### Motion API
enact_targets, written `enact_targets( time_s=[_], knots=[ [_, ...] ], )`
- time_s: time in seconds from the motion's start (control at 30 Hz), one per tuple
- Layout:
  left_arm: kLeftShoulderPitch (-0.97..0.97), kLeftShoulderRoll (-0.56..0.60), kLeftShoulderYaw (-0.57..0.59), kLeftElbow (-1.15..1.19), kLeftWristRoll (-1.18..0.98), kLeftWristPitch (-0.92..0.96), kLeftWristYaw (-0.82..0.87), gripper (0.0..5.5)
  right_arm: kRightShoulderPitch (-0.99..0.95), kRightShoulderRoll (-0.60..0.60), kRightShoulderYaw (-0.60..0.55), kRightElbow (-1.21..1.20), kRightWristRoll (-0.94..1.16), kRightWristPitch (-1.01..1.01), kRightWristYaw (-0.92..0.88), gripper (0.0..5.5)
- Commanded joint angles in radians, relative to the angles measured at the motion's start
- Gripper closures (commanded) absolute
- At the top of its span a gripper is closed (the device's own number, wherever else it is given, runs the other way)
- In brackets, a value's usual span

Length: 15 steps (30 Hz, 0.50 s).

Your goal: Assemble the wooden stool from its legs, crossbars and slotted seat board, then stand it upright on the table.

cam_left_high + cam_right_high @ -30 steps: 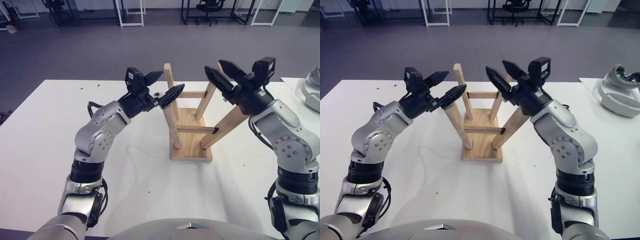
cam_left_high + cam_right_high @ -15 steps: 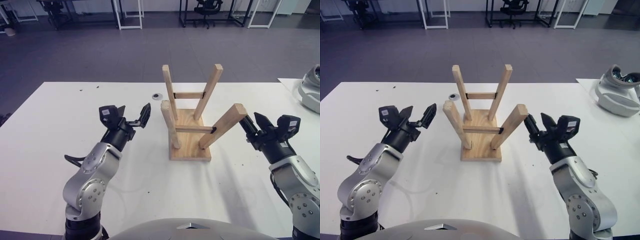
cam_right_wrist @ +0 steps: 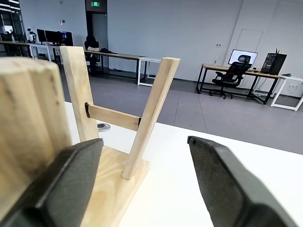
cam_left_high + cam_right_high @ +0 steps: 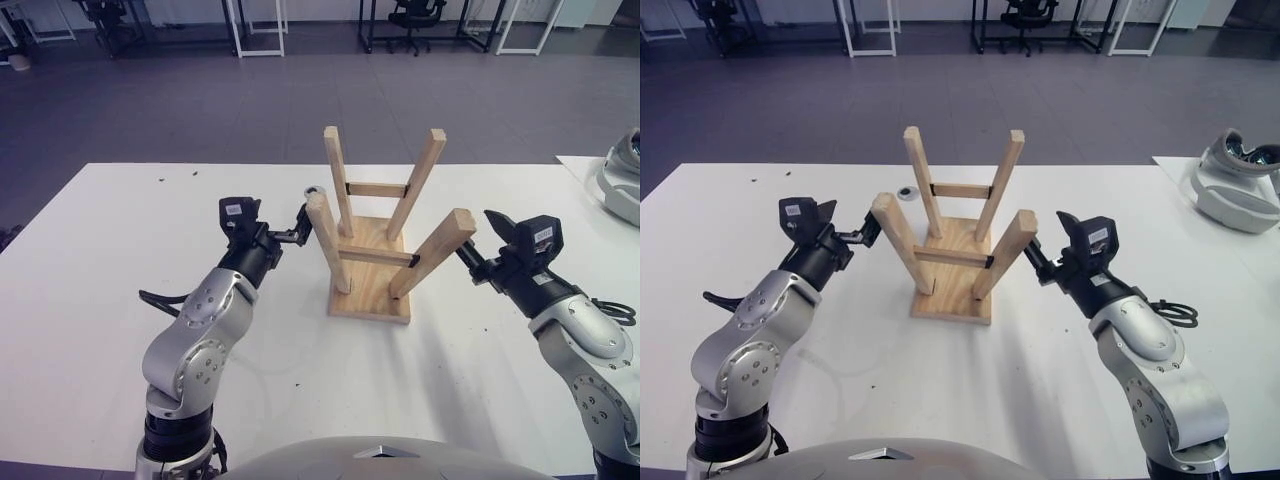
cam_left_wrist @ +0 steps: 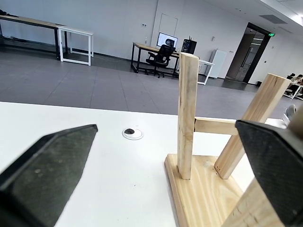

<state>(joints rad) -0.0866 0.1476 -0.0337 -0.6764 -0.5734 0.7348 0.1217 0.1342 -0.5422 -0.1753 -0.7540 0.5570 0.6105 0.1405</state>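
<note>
The wooden stool stands upside down, its seat board (image 4: 375, 300) flat on the white table (image 4: 120, 290) and its legs pointing up, joined by crossbars (image 4: 378, 189). My left gripper (image 4: 292, 232) is open beside the top of the near left leg (image 4: 328, 245). In the left wrist view one finger (image 5: 270, 161) lies against that leg; I cannot tell if they touch. My right gripper (image 4: 480, 245) is open just right of the near right leg (image 4: 432, 255). In the right wrist view that leg's top (image 3: 28, 104) sits beside one finger (image 3: 71, 179), not between the two.
A white headset (image 4: 622, 185) lies at the table's right edge. A small round grommet (image 4: 314, 190) sits behind the stool. A black cable (image 4: 1165, 315) trails by my right arm. Bare table stretches to the left and front.
Both grippers came down from high beside the legs, backed off, then closed in on the near leg tops. The stool has shifted slightly to the left.
</note>
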Motion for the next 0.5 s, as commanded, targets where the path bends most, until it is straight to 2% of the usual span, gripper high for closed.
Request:
enact_targets(
  time_s=[0.03, 0.2, 0.27, 0.3, 0.4, 0.5],
  knots=[
    [-0.033, 0.004, -0.054, 0.031, -0.038, 0.036, -0.095, 0.12, -0.082, 0.003, 0.053, 0.006, 0.078, -0.026, 0.145, 2.13],
    [-0.003, 0.172, 0.120, 0.079, -0.032, 0.007, -0.216, 0.12, -0.118, 0.005, -0.074, 0.170, 0.035, -0.085, 0.169, 2.13],
    [-0.050, 0.240, 0.174, 0.133, -0.018, -0.019, -0.281, 0.12, -0.171, 0.014, -0.134, 0.212, 0.071, -0.089, 0.159, 2.13],
    [-0.100, 0.261, 0.194, 0.165, -0.017, -0.034, -0.305, 0.12, -0.210, 0.018, -0.161, 0.220, 0.109, -0.080, 0.155, 2.13],
    [-0.430, 0.242, 0.233, 0.243, -0.135, -0.043, -0.366, 0.12, -0.410, -0.006, -0.236, 0.211, 0.334, -0.027, 0.137, 2.13],
    [-0.590, 0.193, 0.232, 0.270, -0.254, -0.036, -0.421, 0.12, -0.541, -0.030, -0.281, 0.191, 0.572, 0.008, 0.083, 2.13]
  ],
)
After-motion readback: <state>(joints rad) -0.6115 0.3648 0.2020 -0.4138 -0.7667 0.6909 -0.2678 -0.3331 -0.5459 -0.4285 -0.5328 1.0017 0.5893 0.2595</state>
